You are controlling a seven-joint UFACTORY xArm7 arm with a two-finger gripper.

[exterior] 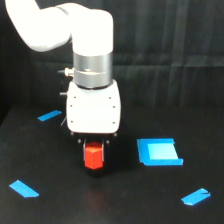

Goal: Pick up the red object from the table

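The black desk [120, 205] fills the lower part of the view, and the white arm [92, 60] comes down over its middle. The gripper [94, 145] hangs straight down with the red block [93, 157] between its dark fingers, which appear clamped on the block's upper part. Whether the block rests on the desk or is just clear of it cannot be told. The grasp seems made, so the step in hand looks like the start of the lift; the next move calls for a straight rise without loosening the hold. A blue square [159, 151] lies near the block toward the exterior view's right, apart from it. Blue tape strips [23, 188] lie toward the desk's edges, well apart. Nothing stands in the way above.
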